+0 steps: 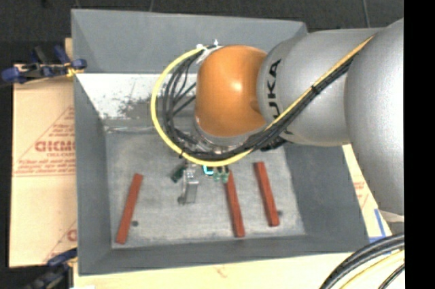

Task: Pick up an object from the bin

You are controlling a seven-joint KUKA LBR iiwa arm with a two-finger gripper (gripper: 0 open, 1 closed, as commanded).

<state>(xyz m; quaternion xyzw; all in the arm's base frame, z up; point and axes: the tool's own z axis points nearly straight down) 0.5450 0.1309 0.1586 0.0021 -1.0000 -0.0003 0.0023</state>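
Observation:
Below the orange wrist cover, my gripper [188,191] hangs over the middle of the bin floor, with a grey finger pointing down at bare floor. A red-brown stick [234,206] lies just to its right, running front to back. A second red-brown stick [266,193] lies further right, about parallel to the first. A third [129,208] lies to the left, leaning slightly. Nothing shows between the fingers.
The arm and its orange cover with looped cables hide the back middle of the bin floor. The grey sloped walls close in on all sides.

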